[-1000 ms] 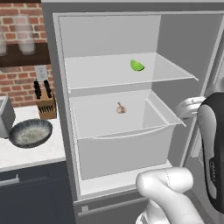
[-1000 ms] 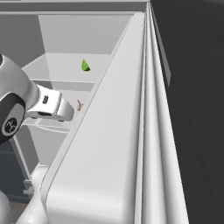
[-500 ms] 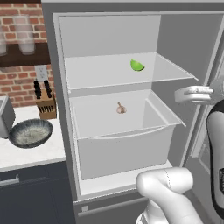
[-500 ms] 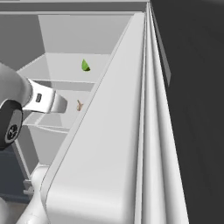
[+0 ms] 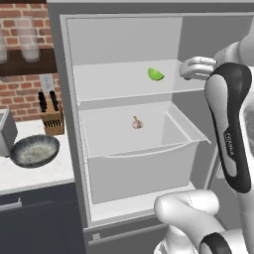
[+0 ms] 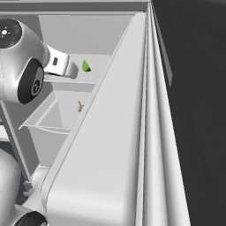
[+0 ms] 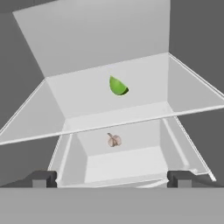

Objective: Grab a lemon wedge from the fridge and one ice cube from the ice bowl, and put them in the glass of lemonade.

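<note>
The fridge (image 5: 63, 104) stands open. On its upper pale shelf lies the lime-green lemon wedge (image 5: 155, 74), also seen as lemon wedge (image 6: 86, 66) and lemon wedge (image 7: 117, 85). My gripper (image 5: 184, 69) hovers at shelf height just right of the wedge, apart from it, pointing into the fridge. Its fingertips (image 7: 42, 179) stand wide apart, so the gripper (image 7: 111, 179) is open and empty. The dark ice bowl (image 5: 34, 150) with speckled contents rests on the counter at the left. The glass of lemonade is out of view.
A beige-pink garlic bulb (image 5: 137, 123) lies on the lower clear shelf, above the drawer. The open fridge door (image 6: 132, 132) rises close on the right. A silver toaster (image 5: 5, 131), a knife block (image 5: 49, 116) and frosted glasses (image 5: 27, 32) stand left.
The arm has lifted the hand from drawer height up to the shelf's level and brought it nearer the lemon wedge. The wedge and garlic have not moved.
</note>
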